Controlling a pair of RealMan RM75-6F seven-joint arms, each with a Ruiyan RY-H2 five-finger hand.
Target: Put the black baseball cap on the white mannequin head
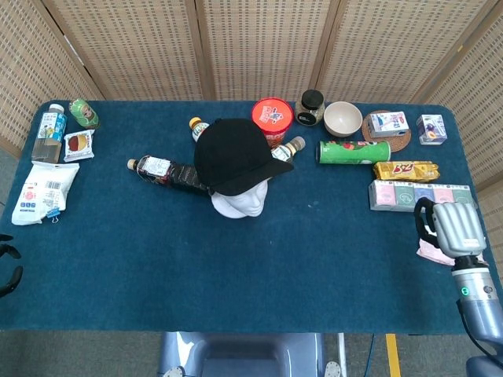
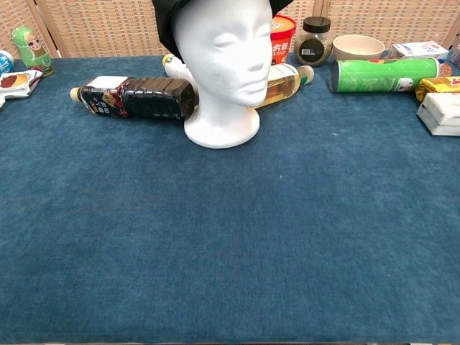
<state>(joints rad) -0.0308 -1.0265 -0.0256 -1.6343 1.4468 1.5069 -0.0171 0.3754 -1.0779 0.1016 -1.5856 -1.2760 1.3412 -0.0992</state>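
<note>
The black baseball cap (image 1: 234,156) sits on the white mannequin head (image 1: 240,205) at mid-table, its brim over the face. The chest view shows the mannequin head (image 2: 223,65) upright, with only the cap's lower edge (image 2: 164,29) at the top of the frame. My right hand (image 1: 453,228) hovers near the table's right front edge, far from the cap, back upward, fingers loosely bent and holding nothing. Only the dark fingertips of my left hand (image 1: 9,276) show at the left edge, spread and empty. Neither hand appears in the chest view.
A dark bottle (image 1: 169,173) lies left of the mannequin, a yellow-liquid bottle (image 2: 282,75) behind it. A red cup (image 1: 273,115), jar (image 1: 311,106), bowl (image 1: 343,118) and green can (image 1: 354,151) are at the back right. Boxed packs (image 1: 420,195) lie near my right hand.
</note>
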